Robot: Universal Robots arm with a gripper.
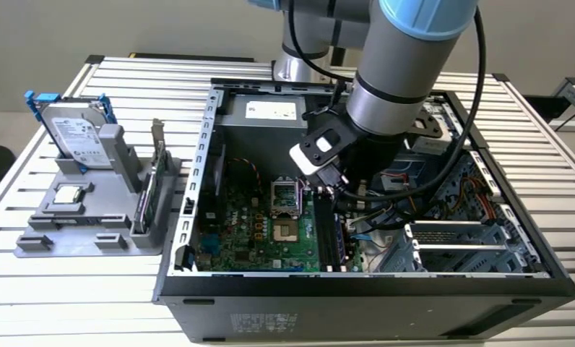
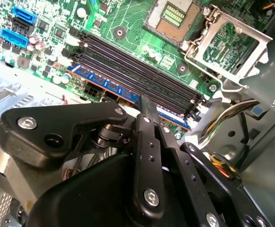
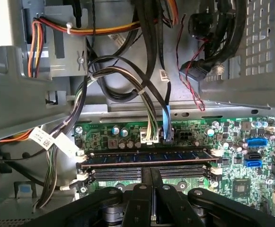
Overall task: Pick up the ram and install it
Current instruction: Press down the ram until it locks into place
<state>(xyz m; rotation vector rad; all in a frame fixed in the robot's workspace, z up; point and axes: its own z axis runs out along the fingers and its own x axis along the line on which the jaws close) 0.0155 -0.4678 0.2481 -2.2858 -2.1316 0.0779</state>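
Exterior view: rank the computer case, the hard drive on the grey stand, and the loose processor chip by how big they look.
1. Computer case, largest by far.
2. Hard drive, standing upright on the grey stand.
3. Processor chip, smallest, lying flat on the stand.
All three sit at a similar range from the camera, so the order seems safe.

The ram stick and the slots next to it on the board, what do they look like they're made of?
The ram: a dark blue circuit-board laminate, flat and matte, with a row of black chips, probably moulded plastic. The empty slots beside it: long black ribs with a dull sheen, likely moulded plastic. The pincer hangs just above them.
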